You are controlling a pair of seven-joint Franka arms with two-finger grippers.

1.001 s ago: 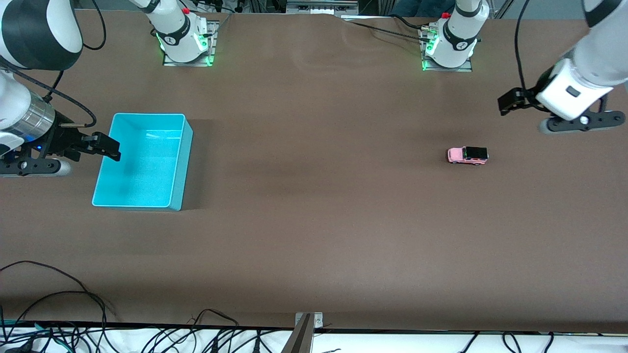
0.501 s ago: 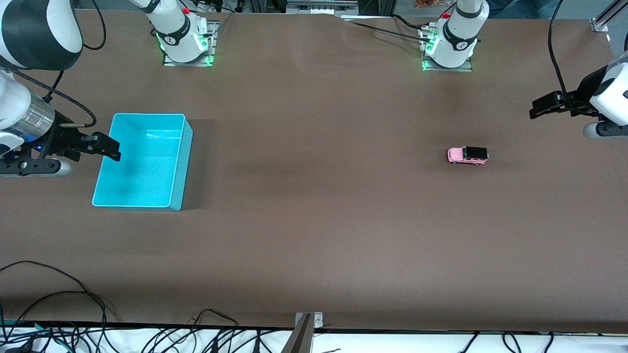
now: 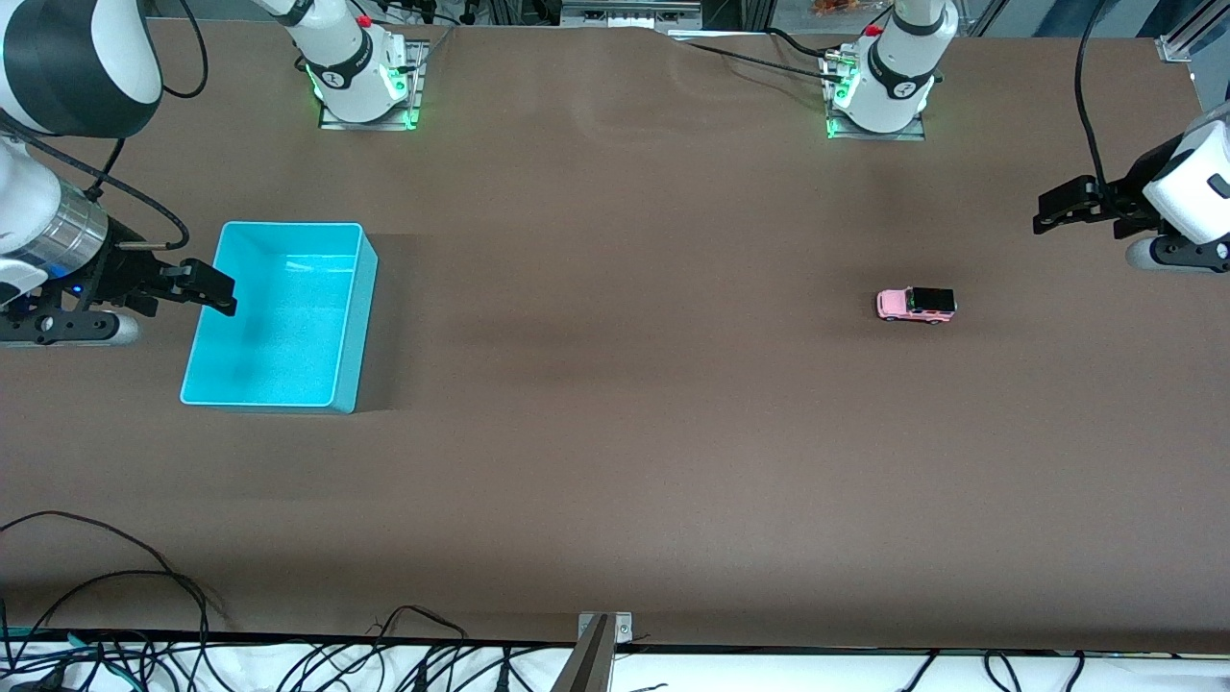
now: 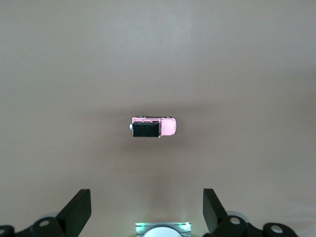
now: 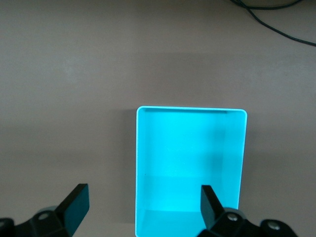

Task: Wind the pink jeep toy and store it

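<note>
Sitting on its wheels on the bare brown desk [image 3: 615, 481], the pink jeep toy [image 3: 916, 305] lies toward the left arm's end, well apart from the turquoise bin [image 3: 279, 317], its black roof up. The bin stands at the right arm's end of the desk, with nothing visible inside it. Left claw [image 3: 1057, 207] hangs in the air over the desk, out past the jeep and away from the bin; fingers [image 4: 79, 210] spread wide, released, nothing between them. Right claw [image 3: 207, 288] hangs over the bin's outer rim, on the side away from the jeep; fingers [image 5: 76, 202] likewise spread, released, gripping nothing. Loose cables [image 3: 115, 615] lie along the desk's front edge.
</note>
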